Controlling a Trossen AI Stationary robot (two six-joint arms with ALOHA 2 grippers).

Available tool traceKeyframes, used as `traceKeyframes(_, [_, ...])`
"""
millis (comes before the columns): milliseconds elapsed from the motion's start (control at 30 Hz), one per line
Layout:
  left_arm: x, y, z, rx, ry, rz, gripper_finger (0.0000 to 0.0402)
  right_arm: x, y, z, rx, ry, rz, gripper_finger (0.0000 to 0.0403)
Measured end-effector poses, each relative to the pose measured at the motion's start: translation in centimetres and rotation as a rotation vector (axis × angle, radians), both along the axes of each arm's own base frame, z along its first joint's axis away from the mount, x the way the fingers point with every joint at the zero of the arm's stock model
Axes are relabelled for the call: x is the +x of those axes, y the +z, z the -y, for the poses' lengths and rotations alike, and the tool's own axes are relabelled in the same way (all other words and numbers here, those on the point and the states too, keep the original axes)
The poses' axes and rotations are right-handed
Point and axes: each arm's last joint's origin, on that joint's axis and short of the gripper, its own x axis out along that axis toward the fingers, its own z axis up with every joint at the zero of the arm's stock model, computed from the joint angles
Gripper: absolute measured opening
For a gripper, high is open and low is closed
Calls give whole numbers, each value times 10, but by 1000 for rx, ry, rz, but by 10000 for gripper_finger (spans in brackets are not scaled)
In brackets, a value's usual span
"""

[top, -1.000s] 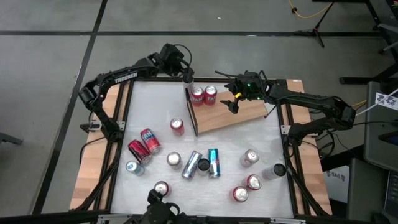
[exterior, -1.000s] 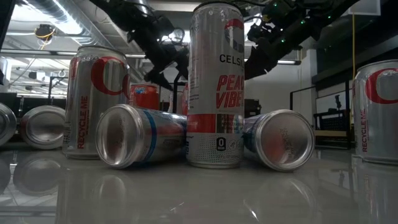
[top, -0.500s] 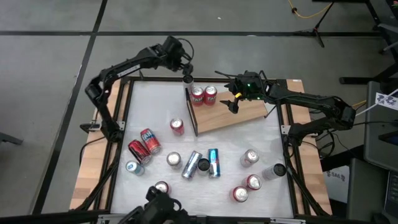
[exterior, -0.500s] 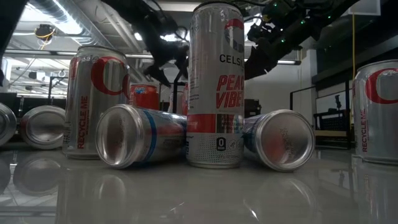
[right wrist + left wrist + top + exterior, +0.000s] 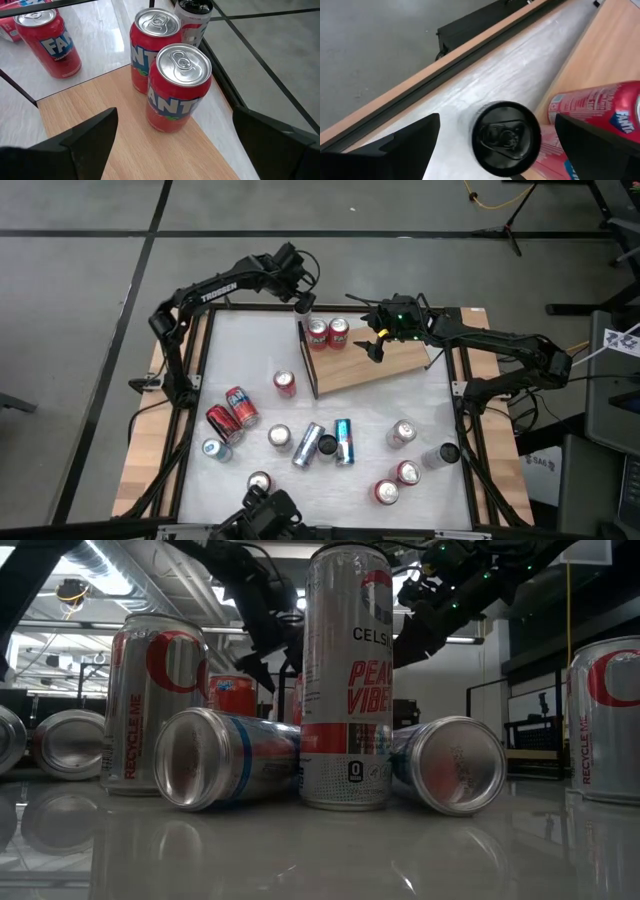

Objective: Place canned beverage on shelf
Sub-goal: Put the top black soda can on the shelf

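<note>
Floor (image 5: 80, 270): grey concrete around the table, crossed by dark straight lines, one running along the far side and others slanting toward it.
Cable (image 5: 490, 200): a yellow cord lies on the floor at the far right, beside a dark stand foot (image 5: 510, 225).
Ceiling (image 5: 120, 580): seen from table height, exposed silver ducting runs overhead, with a bright strip light (image 5: 222, 598) nearby.
Far wall (image 5: 470, 670): pale, lit, behind the dark frame work.
Rack (image 5: 520, 730): a dark metal frame stands at the right of the room, holding a shelf with dim equipment.
Right edge (image 5: 610, 400): dark furniture with a grey panel, partly cut off from above.
</note>
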Motion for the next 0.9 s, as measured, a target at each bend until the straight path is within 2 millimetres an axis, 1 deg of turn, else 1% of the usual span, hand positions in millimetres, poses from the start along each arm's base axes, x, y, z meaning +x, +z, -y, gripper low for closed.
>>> traceKeyframes(200, [9,-4,7,51,13,-59,389,0,0,0,0,0,0,383])
traceKeyframes(400, [13,-10,11,43,4,-86,389,0,0,0,0,0,0,383])
traceKeyframes(733, [22,-36,7,-13,-2,-152,388,0,0,0,1,0,-1,383])
traceKeyframes(900, [22,-38,7,-14,-1,-156,366,0,0,0,1,0,-1,383])
